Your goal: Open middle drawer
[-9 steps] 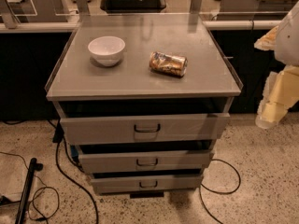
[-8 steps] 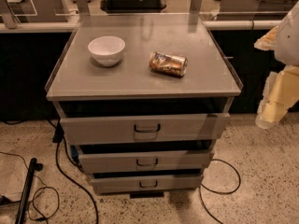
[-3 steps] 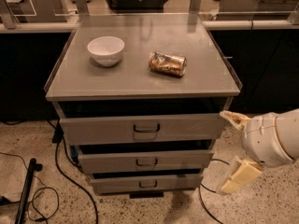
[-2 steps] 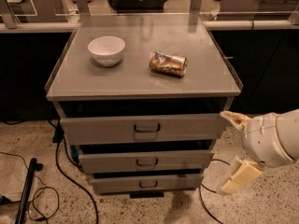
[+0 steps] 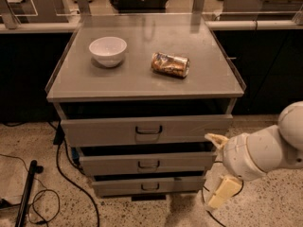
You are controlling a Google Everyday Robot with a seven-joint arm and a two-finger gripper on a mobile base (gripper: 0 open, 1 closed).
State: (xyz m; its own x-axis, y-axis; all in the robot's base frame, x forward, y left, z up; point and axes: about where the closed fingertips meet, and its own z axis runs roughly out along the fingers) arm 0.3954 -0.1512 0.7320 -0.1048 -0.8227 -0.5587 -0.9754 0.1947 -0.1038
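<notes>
The grey cabinet has three stacked drawers. The middle drawer point(image 5: 148, 163) is a grey metal front with a small dark loop handle, between the taller top drawer point(image 5: 147, 130) and the narrow bottom drawer point(image 5: 149, 186). A dark gap shows above its front. My gripper point(image 5: 218, 167) is at the cabinet's lower right, level with the middle drawer's right end and just off it. It is open and empty, with one cream finger point(image 5: 215, 139) up and the other point(image 5: 223, 193) down. It is well to the right of the handle.
A white bowl point(image 5: 108, 50) and a crushed can point(image 5: 170, 64) lie on the cabinet top point(image 5: 142, 82). Black cables point(image 5: 59, 164) and a dark pole point(image 5: 26, 193) lie on the speckled floor at the left. Dark counters stand behind on both sides.
Over three seconds my arm came down from the upper right edge to beside the drawers' right end. In the last second it has moved down and left. The drawers have not moved.
</notes>
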